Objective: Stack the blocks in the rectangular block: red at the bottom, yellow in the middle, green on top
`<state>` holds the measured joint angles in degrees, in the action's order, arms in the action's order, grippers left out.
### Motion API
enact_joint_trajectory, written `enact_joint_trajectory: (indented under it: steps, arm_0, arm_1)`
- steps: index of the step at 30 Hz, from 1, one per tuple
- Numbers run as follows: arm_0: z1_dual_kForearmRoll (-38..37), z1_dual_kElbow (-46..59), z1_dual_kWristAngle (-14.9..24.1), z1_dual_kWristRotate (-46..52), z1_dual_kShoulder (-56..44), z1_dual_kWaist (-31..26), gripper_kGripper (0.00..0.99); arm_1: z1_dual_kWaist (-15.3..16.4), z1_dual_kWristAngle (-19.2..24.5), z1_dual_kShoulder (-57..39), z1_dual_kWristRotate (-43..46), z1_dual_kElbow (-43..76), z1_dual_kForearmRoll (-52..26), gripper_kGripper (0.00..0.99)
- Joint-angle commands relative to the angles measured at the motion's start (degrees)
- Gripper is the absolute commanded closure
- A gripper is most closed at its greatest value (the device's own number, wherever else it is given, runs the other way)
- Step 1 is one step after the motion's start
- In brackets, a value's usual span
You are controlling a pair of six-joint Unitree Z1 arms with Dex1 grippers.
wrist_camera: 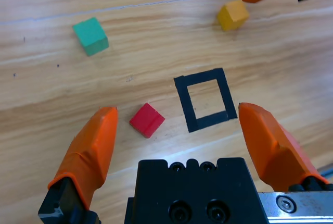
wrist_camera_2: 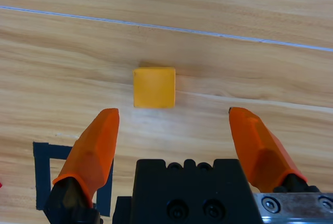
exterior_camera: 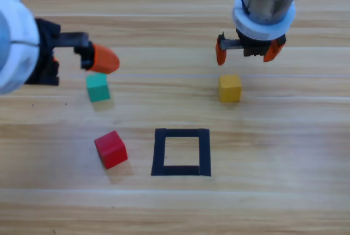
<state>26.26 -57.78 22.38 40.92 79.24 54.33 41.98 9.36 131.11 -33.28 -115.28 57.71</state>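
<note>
Stack not yet begun: all three cubes lie loose on the table (exterior_camera: 284,202), and the black tape rectangle (exterior_camera: 158,153) holds nothing.

The right gripper (exterior_camera: 250,50), jaws spread and empty, hangs just beyond the yellow cube (exterior_camera: 229,88). The left gripper (wrist_camera: 184,140), also spread and empty, sits near the green cube (exterior_camera: 98,87). The red cube (exterior_camera: 111,148) rests just left of the rectangle. Judged next: red must go in first. No brands, labels or writing can be read.

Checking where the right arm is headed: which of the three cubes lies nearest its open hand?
The yellow cube, just below the right hand and ahead of its fingertips, nearer the left one, in the wrist view. The green cube and red cube lie far left.
</note>
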Motion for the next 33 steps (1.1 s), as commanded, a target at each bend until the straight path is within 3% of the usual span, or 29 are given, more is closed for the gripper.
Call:
enact_joint_trajectory:
  steps: [1, 5, 10, 13, 26, 28, 29, 30, 33]
  arm_0:
    - [4.06, -2.42, 1.79, 10.06, 5.32, -1.06, 0.001]
    - [8.72, -5.85, 1.87, 16.74, 9.97, -1.5, 0.017]
    - [21.55, -17.98, 1.79, 27.46, 21.22, -1.59, 0.017]
    - [27.62, -24.04, -0.24, 32.3, 26.5, -1.77, 0.017]
    - [28.15, -23.43, -10.7, 38.89, 34.93, -10.03, 0.021]
    - [28.06, -23.43, -11.4, 39.68, 35.9, -11.0, 0.021]
    - [28.06, -23.43, -11.57, 40.21, 36.16, -11.17, 0.021]
    - [28.06, -23.52, -11.84, 40.56, 36.69, -11.35, 0.021]
    - [27.88, -23.6, -12.54, 41.44, 37.48, -11.7, 0.021]
  arm_1:
    - [-2.16, -1.8, 6.97, -0.2, -3.2, 0.48, 0.059]
    - [-2.16, -2.68, 9.7, -0.12, -4.95, 0.56, 0.059]
    - [-2.16, -3.56, 11.89, -0.12, -6.27, 0.56, 0.063]
    - [-2.16, -4.09, 12.68, -0.2, -6.45, 0.56, 0.068]
    - [-2.34, -5.76, 14.79, 0.06, -6.18, 0.74, 0.183]
    - [-2.34, -5.84, 14.79, 0.06, -6.18, 0.91, 0.329]
    - [-2.34, -5.76, 14.71, 0.15, -6.18, 1.0, 0.442]
    - [-2.34, -5.76, 14.62, 0.59, -6.18, 1.0, 0.616]
    - [-2.34, -5.67, 13.83, 1.29, -5.83, 1.09, 0.807]
